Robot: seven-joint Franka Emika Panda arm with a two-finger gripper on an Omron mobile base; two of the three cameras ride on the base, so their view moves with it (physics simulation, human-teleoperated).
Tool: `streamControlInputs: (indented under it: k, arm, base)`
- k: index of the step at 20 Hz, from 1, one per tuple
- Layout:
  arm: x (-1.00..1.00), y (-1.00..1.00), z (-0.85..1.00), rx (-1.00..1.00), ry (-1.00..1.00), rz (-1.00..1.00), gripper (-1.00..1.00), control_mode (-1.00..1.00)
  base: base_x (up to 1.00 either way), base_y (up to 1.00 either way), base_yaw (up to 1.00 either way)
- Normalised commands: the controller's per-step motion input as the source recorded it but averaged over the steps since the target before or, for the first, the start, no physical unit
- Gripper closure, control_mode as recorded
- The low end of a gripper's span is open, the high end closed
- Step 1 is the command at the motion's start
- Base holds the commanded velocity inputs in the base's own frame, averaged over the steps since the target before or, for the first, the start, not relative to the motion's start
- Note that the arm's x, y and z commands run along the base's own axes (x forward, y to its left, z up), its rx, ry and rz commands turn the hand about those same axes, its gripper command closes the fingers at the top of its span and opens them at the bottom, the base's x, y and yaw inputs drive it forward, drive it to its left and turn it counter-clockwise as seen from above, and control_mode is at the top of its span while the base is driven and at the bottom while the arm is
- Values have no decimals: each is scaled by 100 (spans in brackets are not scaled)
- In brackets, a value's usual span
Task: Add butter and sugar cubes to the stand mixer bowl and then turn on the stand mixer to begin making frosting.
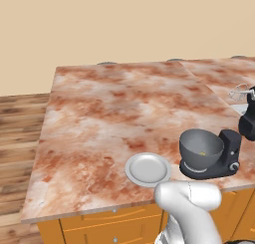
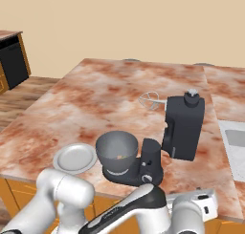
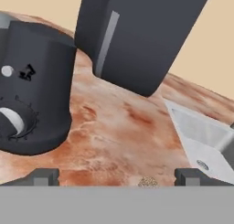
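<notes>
Looking along your hand, you see the fingers (image 3: 116,176) spread wide with nothing between them, only their tips showing, low beside the stand mixer (image 2: 158,147). Its knob (image 3: 11,120) is cut off at the edge. The stand mixer bowl (image 2: 117,151) holds a faint yellowish speck (possibly butter), beside the plate (image 2: 75,157) on the surface (image 1: 109,108).

A plain beige wall (image 1: 124,24) stands behind the kitchen counter (image 1: 114,108), whose top is mottled reddish marble over orange cabinet fronts (image 1: 104,225). Brown wooden floor (image 1: 20,133) shows at the left. A dark cabinet (image 2: 12,61) stands against the wall.
</notes>
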Motion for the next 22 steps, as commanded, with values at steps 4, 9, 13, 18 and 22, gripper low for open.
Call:
streamControlInputs:
  k: [4,9,13,18,22]
  arm:
    - [36,-47,-19,-2,13,0,-100,-100]
    - [27,-45,-21,0,21,2,-100,-100]
    - [8,-22,-34,0,4,10,-100,-100]
    - [11,-1,-31,2,0,18,-100,-100]
    - [15,0,-21,1,0,9,-100,-100]
  base:
    - [0,0,0]
    - [0,0,0]
    - [0,0,0]
    - [0,0,0]
    - [0,0,0]
